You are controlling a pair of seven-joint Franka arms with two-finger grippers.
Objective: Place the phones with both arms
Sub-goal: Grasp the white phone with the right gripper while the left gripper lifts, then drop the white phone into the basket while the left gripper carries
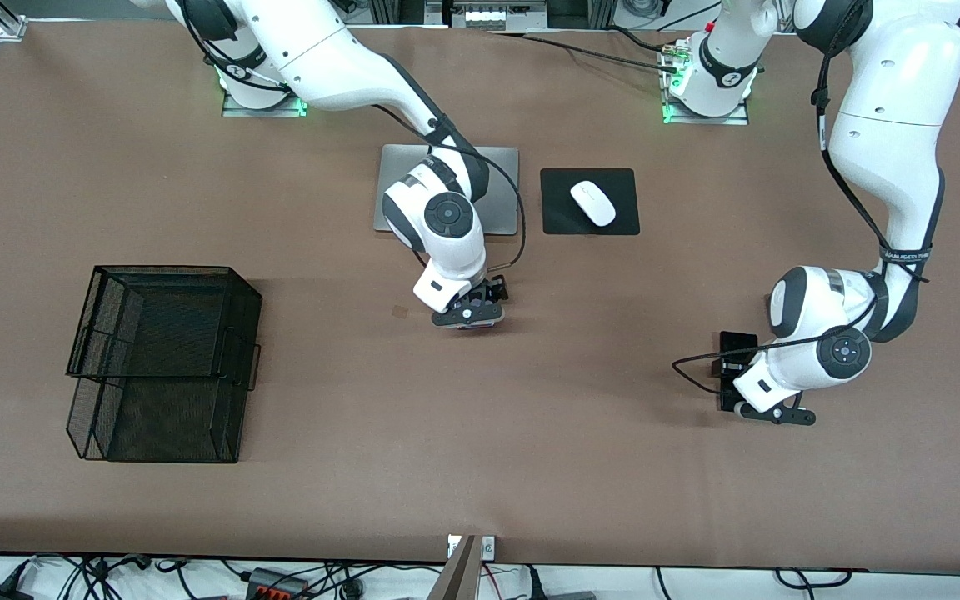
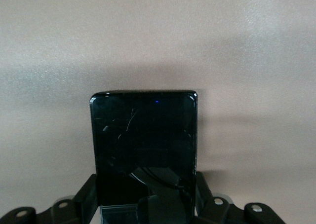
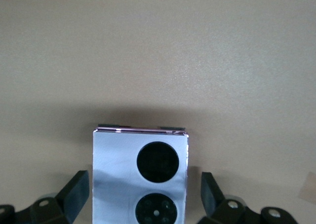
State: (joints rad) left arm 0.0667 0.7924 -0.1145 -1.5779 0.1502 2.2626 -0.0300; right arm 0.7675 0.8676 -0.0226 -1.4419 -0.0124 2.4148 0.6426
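While the left gripper (image 1: pixel 737 392) sits low at the left arm's end of the bench (image 1: pixel 530 467), its fingers (image 2: pixel 88 194) are seen pinched on the sides of the black phone (image 2: pixel 144 155), which lies flat on the bench. In the front view that phone (image 1: pixel 737 346) pokes out toward twelve o'clock from under the wrist. A side grip seems chosen because the slab is thin and lies flat, so only its edges offer a hold.

At bench centre, the right gripper (image 1: pixel 470 315) is lowered over the white-lilac phone (image 3: pixel 140 177), lenses up. Its fingers (image 3: pixel 74 194) are spread, one on each side, gaps visible at both edges: nothing is gripped yet. The straddle looks like a set-up for the same edge pinch.

A mesh basket (image 1: pixel 159 358) stands near the right arm's end, roughly nine o'clock from the right gripper, probably the drop point, though that is only a guess. A laptop (image 1: pixel 497 167) and a mouse (image 1: pixel 592 202) on its pad (image 1: pixel 555 221) are left toward twelve o'clock, untouched. A third phone cannot be made out.
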